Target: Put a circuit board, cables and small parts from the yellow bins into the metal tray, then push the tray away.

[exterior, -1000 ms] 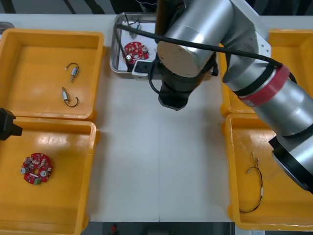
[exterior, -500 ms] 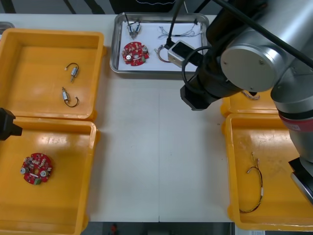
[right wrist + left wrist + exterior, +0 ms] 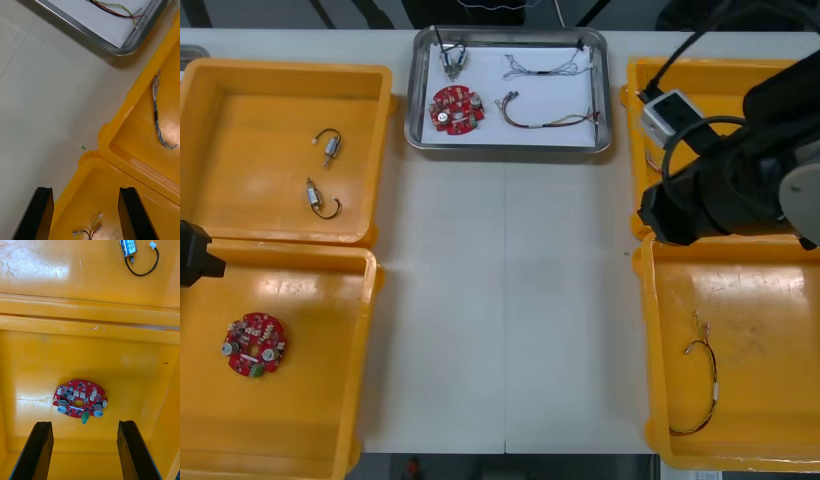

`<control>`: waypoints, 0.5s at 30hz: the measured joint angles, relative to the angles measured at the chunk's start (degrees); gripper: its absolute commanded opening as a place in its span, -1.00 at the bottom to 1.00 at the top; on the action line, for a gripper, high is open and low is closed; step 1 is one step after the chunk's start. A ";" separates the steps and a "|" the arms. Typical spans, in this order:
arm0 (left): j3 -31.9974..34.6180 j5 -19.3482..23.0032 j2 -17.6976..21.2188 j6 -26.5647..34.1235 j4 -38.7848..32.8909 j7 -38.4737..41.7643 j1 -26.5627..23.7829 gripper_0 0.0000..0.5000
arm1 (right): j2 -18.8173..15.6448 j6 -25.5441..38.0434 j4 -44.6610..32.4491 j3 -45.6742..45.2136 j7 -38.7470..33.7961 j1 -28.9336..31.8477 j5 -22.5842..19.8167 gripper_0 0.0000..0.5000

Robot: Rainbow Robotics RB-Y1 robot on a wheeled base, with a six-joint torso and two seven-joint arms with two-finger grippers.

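Observation:
The metal tray (image 3: 605,95), white inside, stands at the table's far middle. It holds a round red circuit board (image 3: 457,107), a small metal part (image 3: 451,57), a pale cable (image 3: 545,68) and a red and yellow cable (image 3: 545,118). My right arm (image 3: 720,190) hovers over the wall between the two right yellow bins. Its gripper (image 3: 85,215) is open with nothing between its fingers, above the near right bin's corner (image 3: 90,165). A twisted blue and white cable (image 3: 157,116) lies in the far right bin. My left gripper (image 3: 85,452) stands open above a second circuit board (image 3: 79,402).
The far left bin (image 3: 240,150) holds two small metal parts (image 3: 330,145) with black wires. A thin cable (image 3: 700,375) lies in the near right bin (image 3: 770,300). Bare table runs between the bins in front of the tray. The left arm (image 3: 195,255) is at the left edge.
My right arm has swung from over the tray to the right and now hangs over the right bins, uncovering the tray's contents. The left arm has not moved.

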 measured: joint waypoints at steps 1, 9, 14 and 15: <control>0.00 0.00 0.00 0.00 0.00 0.00 0.00 1.00 | -0.53 0.00 -0.84 -1.11 0.00 1.32 0.00 1.00; 0.00 0.00 0.00 0.00 0.00 0.00 0.00 1.00 | -2.36 0.00 -3.93 -10.69 -0.01 10.56 -0.28 1.00; 0.00 0.00 0.00 0.00 0.00 0.00 0.00 1.00 | -2.38 0.00 -3.94 -17.00 -0.02 14.79 -2.28 1.00; 0.00 0.00 0.00 0.00 0.00 0.00 0.00 1.00 | -2.38 0.00 -3.94 -18.14 -0.02 15.58 -2.42 1.00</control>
